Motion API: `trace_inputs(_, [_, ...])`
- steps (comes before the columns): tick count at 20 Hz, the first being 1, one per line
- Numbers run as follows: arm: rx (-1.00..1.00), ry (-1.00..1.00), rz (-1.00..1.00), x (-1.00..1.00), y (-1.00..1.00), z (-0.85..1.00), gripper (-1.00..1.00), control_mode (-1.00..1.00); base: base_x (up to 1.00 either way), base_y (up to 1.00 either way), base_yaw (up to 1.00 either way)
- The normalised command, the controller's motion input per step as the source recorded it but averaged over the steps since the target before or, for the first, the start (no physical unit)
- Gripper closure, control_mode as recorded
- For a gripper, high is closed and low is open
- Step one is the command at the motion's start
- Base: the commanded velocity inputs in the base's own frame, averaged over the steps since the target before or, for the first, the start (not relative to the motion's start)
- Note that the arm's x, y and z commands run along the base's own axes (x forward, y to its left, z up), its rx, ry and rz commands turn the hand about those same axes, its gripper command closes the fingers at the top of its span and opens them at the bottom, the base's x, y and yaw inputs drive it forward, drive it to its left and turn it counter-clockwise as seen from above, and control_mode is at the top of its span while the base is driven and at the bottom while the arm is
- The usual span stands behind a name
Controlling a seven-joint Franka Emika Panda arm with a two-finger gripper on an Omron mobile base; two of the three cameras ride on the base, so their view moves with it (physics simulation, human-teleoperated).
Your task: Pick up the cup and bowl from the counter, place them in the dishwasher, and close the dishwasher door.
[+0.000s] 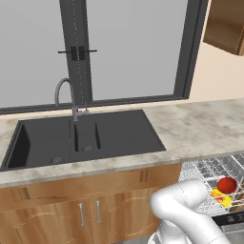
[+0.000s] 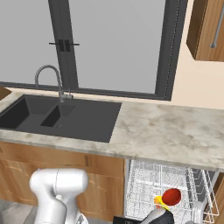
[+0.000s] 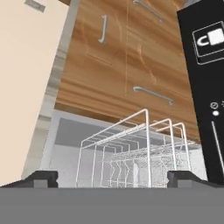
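The red bowl (image 1: 227,184) (image 2: 173,197) and the yellow cup (image 1: 220,197) (image 2: 159,201) lie side by side in the white wire rack (image 1: 204,170) (image 2: 144,181) of the open dishwasher, under the marble-look counter (image 1: 200,128) (image 2: 166,131). My arm reaches down low in front of the rack. In the hand view my gripper (image 3: 112,177) is open, its fingertips (image 3: 41,177) wide apart with nothing between them, looking across the rack (image 3: 131,148). The black control edge of the dishwasher door (image 3: 203,78) runs along the right of that view; my gripper's body shows below the rack.
A black double sink (image 1: 81,138) (image 2: 61,116) with a curved faucet (image 1: 64,95) (image 2: 50,78) lies left of the dishwasher. Wooden cabinet doors with silver handles (image 1: 90,212) (image 3: 131,52) flank it. A window stands behind the counter; a wall cabinet (image 2: 208,30) hangs at upper right.
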Motion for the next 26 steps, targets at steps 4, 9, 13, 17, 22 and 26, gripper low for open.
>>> trace_inputs(4, [-0.03, -0.16, 0.10, -0.51, 0.08, 0.00, -1.00, -1.00, 0.00, 0.00, 0.00])
trace_inputs(9, [-0.05, -0.13, 0.10, -0.36, 0.14, 0.00, -1.00, -1.00, 0.00, 0.00, 0.00])
trace_inputs(13, [-0.10, -0.13, 0.11, -0.41, 0.13, -0.02, -1.00, -1.00, 0.00, 0.00, 0.00])
trace_inputs(17, [-0.08, -0.12, 0.14, -0.39, 0.00, -0.14, -1.00, -1.00, 0.00, 0.00, 0.00])
trace_inputs(22, [-0.09, -0.10, 0.16, -0.46, 0.01, -0.36, -1.00, -1.00, 0.00, 0.00, 0.00])
trace_inputs(26, [-0.07, -0.06, 0.15, -0.27, 0.00, -0.55, -1.00, -1.00, 0.00, 0.00, 0.00])
